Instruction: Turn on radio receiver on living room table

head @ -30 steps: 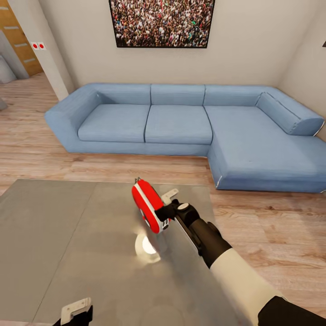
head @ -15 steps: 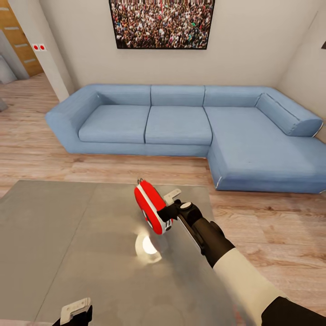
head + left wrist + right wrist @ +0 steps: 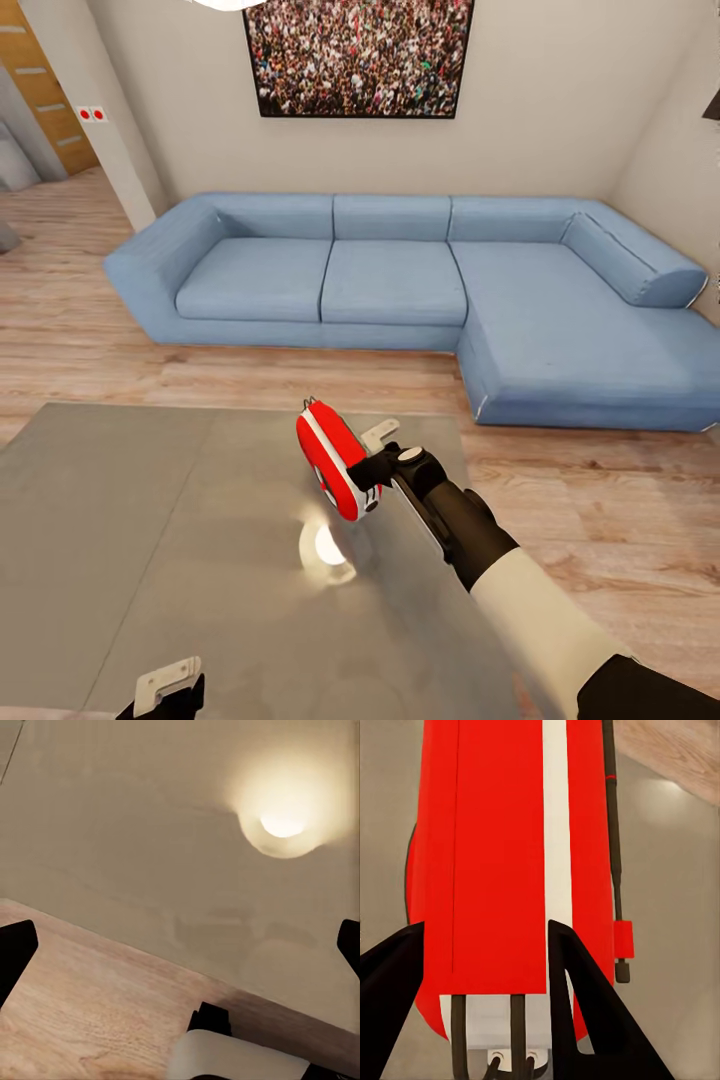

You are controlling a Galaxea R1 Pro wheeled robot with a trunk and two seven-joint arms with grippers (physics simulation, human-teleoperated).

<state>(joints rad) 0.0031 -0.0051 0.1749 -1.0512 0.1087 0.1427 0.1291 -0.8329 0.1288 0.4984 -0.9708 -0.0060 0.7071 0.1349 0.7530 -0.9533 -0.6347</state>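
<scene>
While I hold the radio (image 3: 337,460) clamped in my right gripper (image 3: 368,470), lifted clear above the table (image 3: 120,520), it has drifted slightly right and tilted since a second ago; the head camera has also pitched a little. My left gripper (image 3: 168,686) idles spread apart near the table's edge. The switch, I judge, remains unpressed.

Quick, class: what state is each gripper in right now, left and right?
Left gripper: open, holding nothing.
Right gripper: shut on the radio receiver, above the table.
</scene>
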